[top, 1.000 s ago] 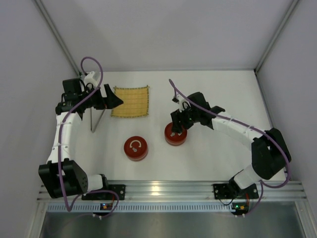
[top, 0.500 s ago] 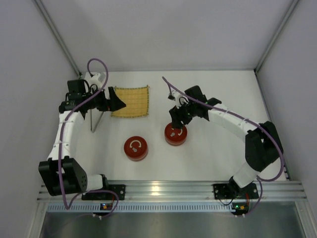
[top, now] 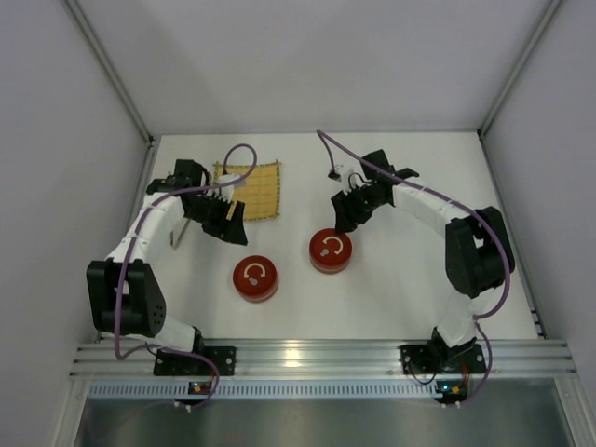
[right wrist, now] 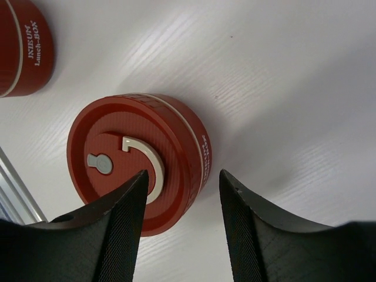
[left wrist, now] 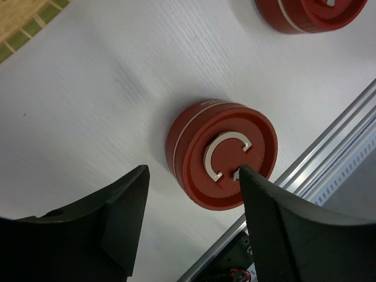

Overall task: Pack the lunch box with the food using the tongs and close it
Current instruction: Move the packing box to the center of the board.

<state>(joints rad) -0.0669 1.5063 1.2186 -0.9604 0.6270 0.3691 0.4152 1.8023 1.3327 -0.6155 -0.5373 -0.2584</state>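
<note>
Two round red lunch box tubs stand on the white table, both with lids on: one at front left (top: 255,278) (left wrist: 222,154), one to its right (top: 330,250) (right wrist: 138,161). My left gripper (top: 231,228) (left wrist: 192,170) hangs open above and just behind the left tub, nothing between its fingers. Just behind the right tub my right gripper (top: 346,216) (right wrist: 183,174) is also open and empty. The tongs (top: 174,238) lie at the left, mostly hidden under my left arm. The food is out of view.
A yellow woven mat (top: 251,191) (left wrist: 23,23) lies flat behind the left tub. White walls close in the table on three sides. An aluminium rail (top: 307,354) runs along the near edge, close to the left tub.
My left gripper swung from beside the mat's left edge toward the front, over the left tub. My right gripper drew back from above the right tub. Both jaws narrowed somewhat.
</note>
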